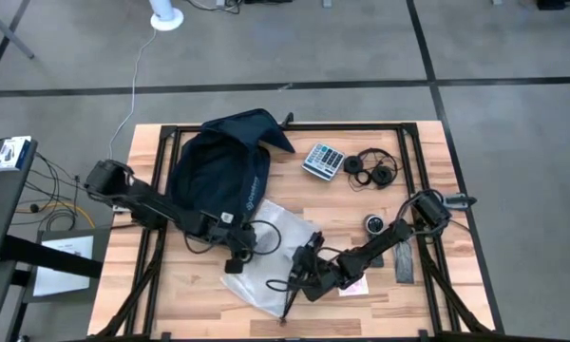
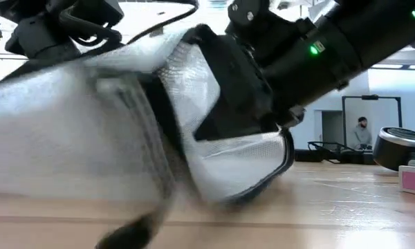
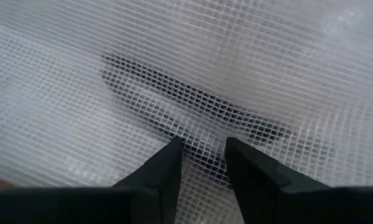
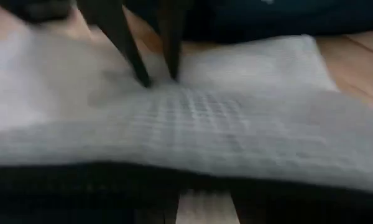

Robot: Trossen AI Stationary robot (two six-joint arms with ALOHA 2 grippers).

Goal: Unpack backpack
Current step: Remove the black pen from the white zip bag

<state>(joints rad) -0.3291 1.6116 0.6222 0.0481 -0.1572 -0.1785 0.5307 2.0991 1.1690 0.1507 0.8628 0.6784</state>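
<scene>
Dark object (image 3: 193, 112) (behind mesh) unidentifiable
</scene>
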